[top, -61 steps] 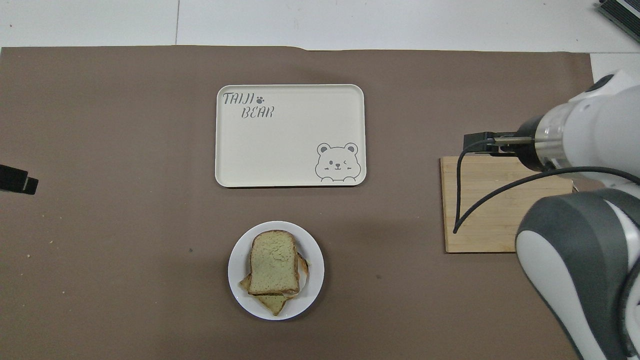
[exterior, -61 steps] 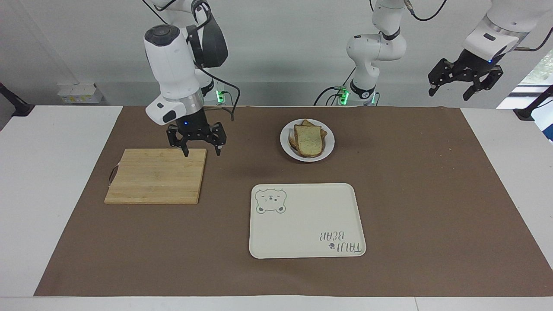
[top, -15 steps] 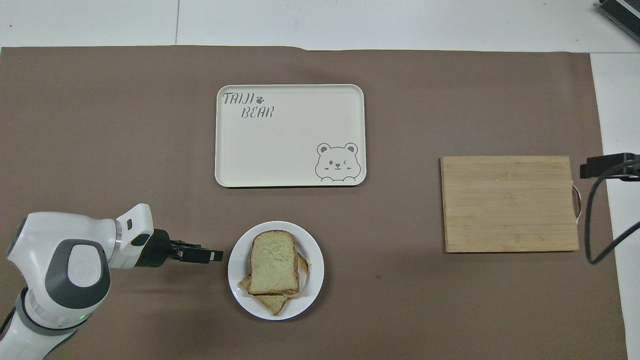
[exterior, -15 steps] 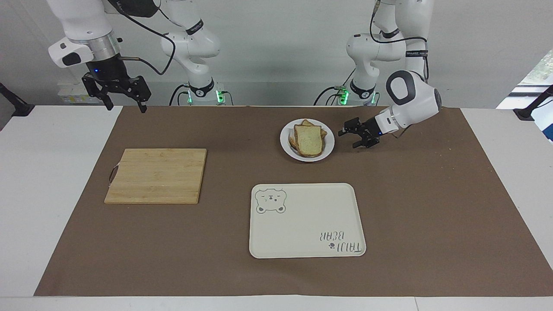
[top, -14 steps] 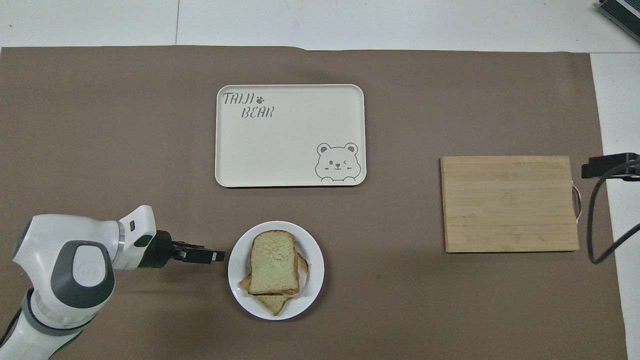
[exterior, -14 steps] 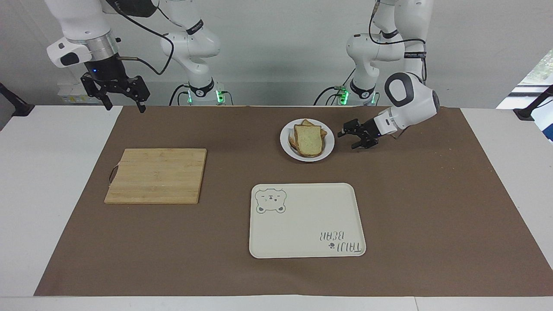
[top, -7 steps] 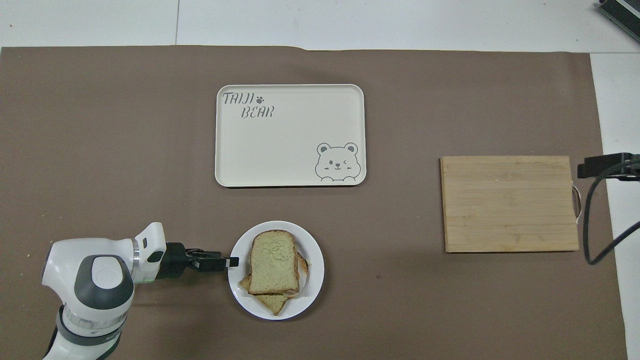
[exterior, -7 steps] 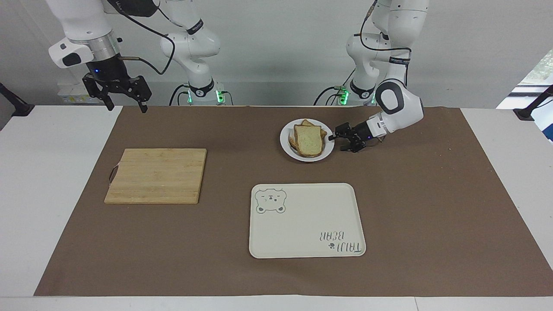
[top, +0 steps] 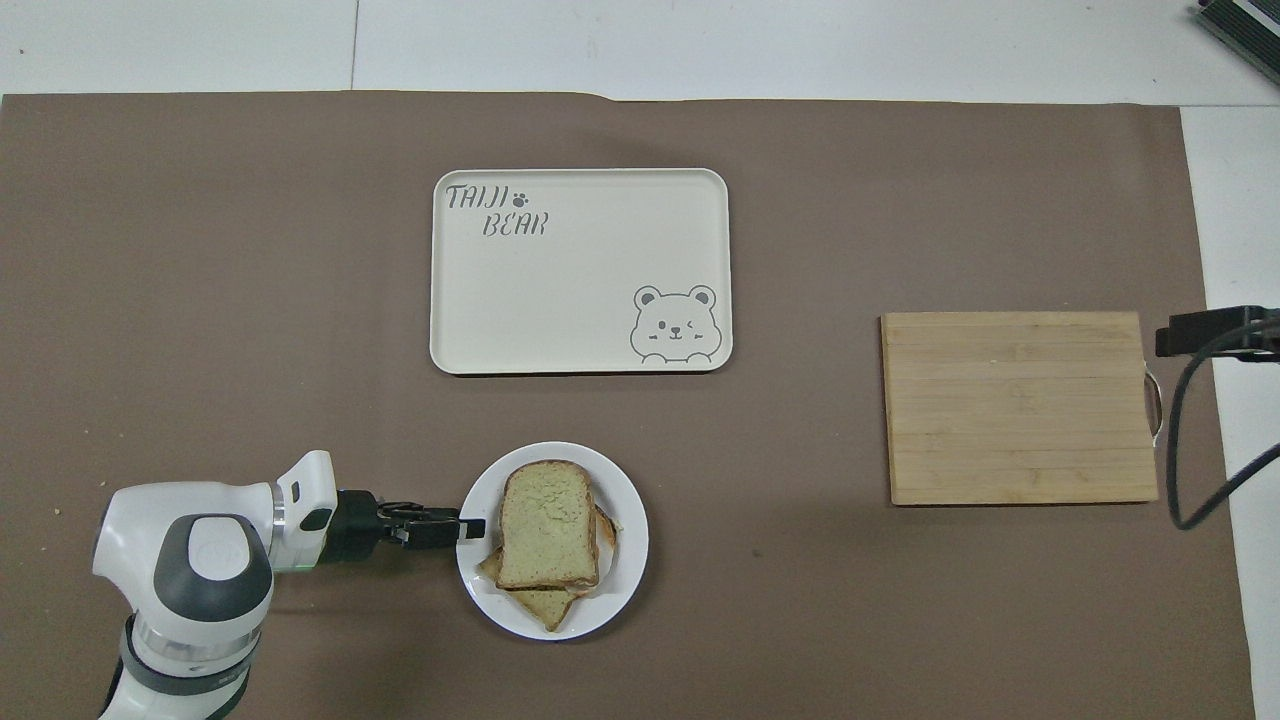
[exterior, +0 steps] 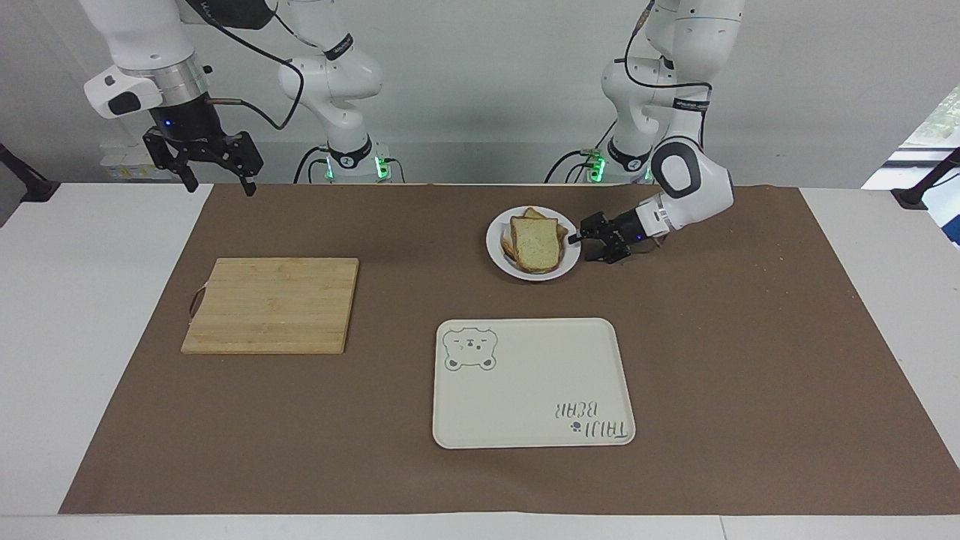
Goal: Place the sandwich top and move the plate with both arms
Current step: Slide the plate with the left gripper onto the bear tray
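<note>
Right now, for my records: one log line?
left pincer: at plate rim | bread: on plate | right pincer: open, waiting

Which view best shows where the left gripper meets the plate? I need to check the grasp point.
The overhead view: the left gripper lies flat at the plate rim, fingertips over its edge. The facing view shows the left gripper low at the rim, but slantwise, so contact is harder to read.

White plate [exterior: 571, 259] holds pale bread, brown-crusted sandwich top [exterior: 535, 244] uppermost; cream tray [top: 580, 290] carries a grey bear drawing and lettering; light wooden board [exterior: 271, 304]; brown mat [exterior: 750, 337] on white counter [exterior: 67, 315]
</note>
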`<state>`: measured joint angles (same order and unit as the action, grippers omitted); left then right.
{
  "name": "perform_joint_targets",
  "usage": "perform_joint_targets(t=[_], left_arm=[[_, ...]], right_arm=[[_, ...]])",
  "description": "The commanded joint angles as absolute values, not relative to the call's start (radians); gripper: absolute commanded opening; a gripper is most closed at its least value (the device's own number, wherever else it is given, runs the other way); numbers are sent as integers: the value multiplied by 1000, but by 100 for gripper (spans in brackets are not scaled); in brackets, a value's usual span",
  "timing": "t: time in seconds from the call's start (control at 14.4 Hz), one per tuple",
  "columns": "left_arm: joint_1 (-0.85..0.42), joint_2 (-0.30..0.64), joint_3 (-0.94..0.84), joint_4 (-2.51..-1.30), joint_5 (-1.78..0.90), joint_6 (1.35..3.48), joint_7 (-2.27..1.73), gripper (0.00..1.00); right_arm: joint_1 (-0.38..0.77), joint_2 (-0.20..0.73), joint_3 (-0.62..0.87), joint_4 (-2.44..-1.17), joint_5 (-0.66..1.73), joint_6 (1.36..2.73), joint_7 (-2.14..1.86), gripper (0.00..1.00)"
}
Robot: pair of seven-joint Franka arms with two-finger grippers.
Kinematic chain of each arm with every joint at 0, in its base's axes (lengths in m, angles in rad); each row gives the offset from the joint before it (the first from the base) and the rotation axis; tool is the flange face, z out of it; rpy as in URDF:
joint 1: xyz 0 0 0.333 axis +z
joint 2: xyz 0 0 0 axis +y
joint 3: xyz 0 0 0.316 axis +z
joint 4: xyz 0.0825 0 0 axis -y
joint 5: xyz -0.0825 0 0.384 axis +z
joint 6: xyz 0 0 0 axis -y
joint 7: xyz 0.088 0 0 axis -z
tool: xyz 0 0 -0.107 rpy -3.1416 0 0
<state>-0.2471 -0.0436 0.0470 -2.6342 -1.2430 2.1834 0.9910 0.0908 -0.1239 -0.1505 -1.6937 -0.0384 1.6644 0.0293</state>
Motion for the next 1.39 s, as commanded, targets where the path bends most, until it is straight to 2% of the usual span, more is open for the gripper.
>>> perform_joint_targets(t=[0.0,0.07,0.56,0.76,0.9,1.11,1.32], left_arm=[[-290,-34,55,-2654,-1275,2172,1028,10],[-294,-37,55,-2655,-1275,2166,1031,0],[-295,-40,58,-2660,-1275,2143,1066,0],[-293,-38,58,-2652,-1275,2108,1052,0],[-278,-37,60,-2646,-1275,2065,1040,0],[-249,-6,60,-2564,-1275,2011,1003,0],[-247,84,60,-2400,-1278,2003,919,0]], right_arm=[[97,-126,-158,-1686,-38,1651,9,100],[97,-127,-156,-1686,-37,1649,8,100],[89,-114,-138,-1672,15,1623,-6,100],[95,-71,-130,-1609,-11,1592,-52,100],[97,-75,-130,-1614,-12,1583,-52,100],[97,-78,-130,-1617,3,1585,-46,100],[97,-78,-130,-1617,3,1585,-46,100]])
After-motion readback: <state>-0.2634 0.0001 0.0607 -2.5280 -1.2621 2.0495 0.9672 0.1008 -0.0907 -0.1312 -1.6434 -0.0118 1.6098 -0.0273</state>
